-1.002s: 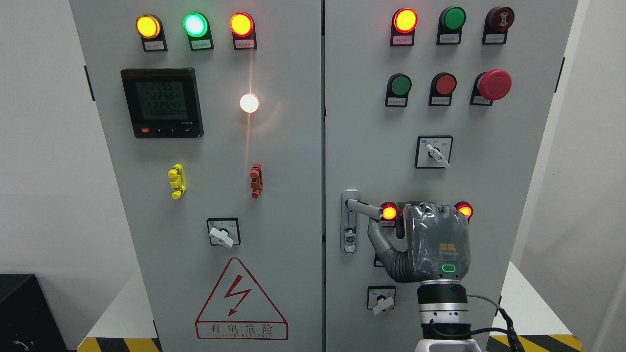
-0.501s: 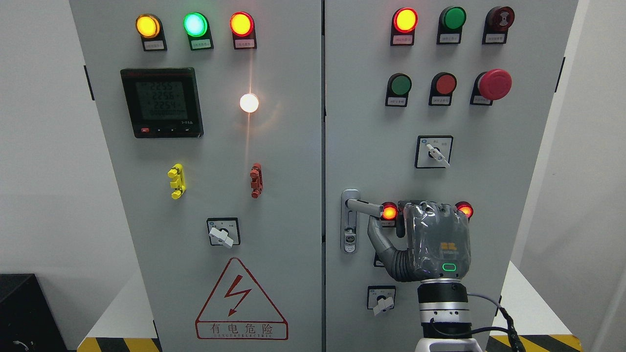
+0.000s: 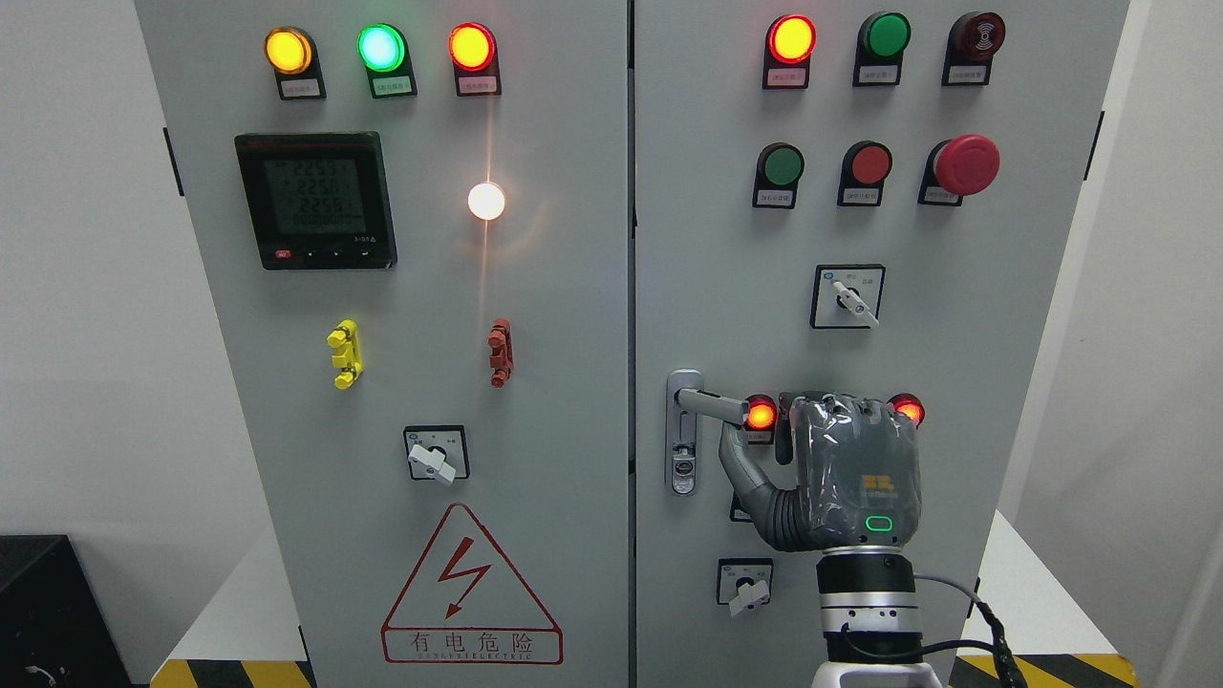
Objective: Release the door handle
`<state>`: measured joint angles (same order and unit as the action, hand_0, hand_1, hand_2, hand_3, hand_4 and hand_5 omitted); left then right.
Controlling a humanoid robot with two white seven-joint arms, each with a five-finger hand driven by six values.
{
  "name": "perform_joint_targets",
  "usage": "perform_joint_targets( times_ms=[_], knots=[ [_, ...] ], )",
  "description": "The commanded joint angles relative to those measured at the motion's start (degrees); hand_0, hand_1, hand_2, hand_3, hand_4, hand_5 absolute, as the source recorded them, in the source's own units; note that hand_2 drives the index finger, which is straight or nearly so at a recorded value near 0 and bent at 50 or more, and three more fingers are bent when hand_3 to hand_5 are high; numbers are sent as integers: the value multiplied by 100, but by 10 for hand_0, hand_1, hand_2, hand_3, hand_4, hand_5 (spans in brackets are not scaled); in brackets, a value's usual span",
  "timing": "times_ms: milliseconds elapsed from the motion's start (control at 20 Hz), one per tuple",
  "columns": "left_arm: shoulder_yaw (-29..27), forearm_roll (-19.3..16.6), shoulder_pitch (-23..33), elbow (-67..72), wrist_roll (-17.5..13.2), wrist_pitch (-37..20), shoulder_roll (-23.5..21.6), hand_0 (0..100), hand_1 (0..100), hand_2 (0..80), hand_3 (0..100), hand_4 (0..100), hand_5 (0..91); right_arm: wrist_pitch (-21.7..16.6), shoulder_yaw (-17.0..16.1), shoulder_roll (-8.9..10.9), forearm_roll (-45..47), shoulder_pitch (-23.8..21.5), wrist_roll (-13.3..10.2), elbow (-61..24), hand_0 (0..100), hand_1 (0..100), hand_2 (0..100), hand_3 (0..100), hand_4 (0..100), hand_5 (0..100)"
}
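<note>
- My right hand (image 3: 850, 468) comes up from the bottom edge right of centre, back of the hand to the camera, in front of the lower part of the cabinet's right door (image 3: 955, 334).
- Door handle (image 3: 712, 403): silver lever on the right door, low down and close to that door's left edge. It's turned out to the right from its long vertical plate (image 3: 682, 449), roughly level.
- My fingers are curled over the top, behind the palm, so I can't tell if they're closed on the lever's outer end or just sitting at it. My thumb (image 3: 738, 463) hangs below the lever, angled up toward it; contact not clear.
- A lit red lamp (image 3: 761, 415) sits right at the lever's free end, between lever and my knuckles. A second lit red lamp (image 3: 908, 411) shows at the right side of my hand.
- A selector switch (image 3: 745, 585) is on the door just left of my wrist, another selector switch (image 3: 847, 297) well above my hand.
- Top right of the door: red mushroom button (image 3: 967, 164), beside a row of green and red buttons.
- Left door (image 3: 430, 287): meter display (image 3: 315, 199) lit, white lamp (image 3: 486, 201) glowing, high-voltage warning triangle (image 3: 470, 592) near the bottom.
- Left arm not in frame.
</note>
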<state>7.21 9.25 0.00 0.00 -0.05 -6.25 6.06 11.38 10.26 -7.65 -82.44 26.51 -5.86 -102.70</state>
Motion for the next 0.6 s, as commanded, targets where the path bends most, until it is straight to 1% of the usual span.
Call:
perform_joint_targets(
  times_ms=[0, 50, 150, 250, 351, 451, 501, 551],
  knots=[
    [0, -2, -149, 167, 5, 1, 0, 120, 556, 0, 0, 0, 0, -21, 37, 0, 0, -110, -12, -49, 491, 297, 876, 1000, 1000, 1000],
    [0, -2, -149, 167, 5, 1, 0, 120, 556, 0, 0, 0, 0, -21, 46, 0, 0, -154, -12, -83, 493, 295, 864, 1000, 1000, 1000],
    [0, -2, -149, 167, 5, 1, 0, 120, 556, 0, 0, 0, 0, -39, 63, 9, 0, -303, -12, -180, 498, 283, 830, 1000, 970, 997],
    [0, -2, -149, 167, 5, 1, 0, 120, 556, 0, 0, 0, 0, -118, 55, 26, 26, -470, -3, -329, 497, 273, 797, 1000, 951, 971],
    [0, -2, -149, 167, 5, 1, 0, 120, 556, 0, 0, 0, 0, -240, 29, 35, 26, -646, 6, -417, 493, 264, 738, 999, 925, 937],
    [0, -2, -149, 167, 5, 1, 0, 120, 556, 0, 0, 0, 0, -390, 2, 53, 26, -804, -11, -514, 484, 254, 656, 874, 861, 847],
    [0, -2, -149, 167, 5, 1, 0, 120, 556, 0, 0, 0, 0, -443, -7, 53, 26, -875, -12, -575, 482, 252, 625, 845, 836, 815],
    [0, -2, -149, 167, 5, 1, 0, 120, 556, 0, 0, 0, 0, -495, -7, 53, 35, -919, -20, -654, 478, 247, 580, 782, 786, 733]
  ],
)
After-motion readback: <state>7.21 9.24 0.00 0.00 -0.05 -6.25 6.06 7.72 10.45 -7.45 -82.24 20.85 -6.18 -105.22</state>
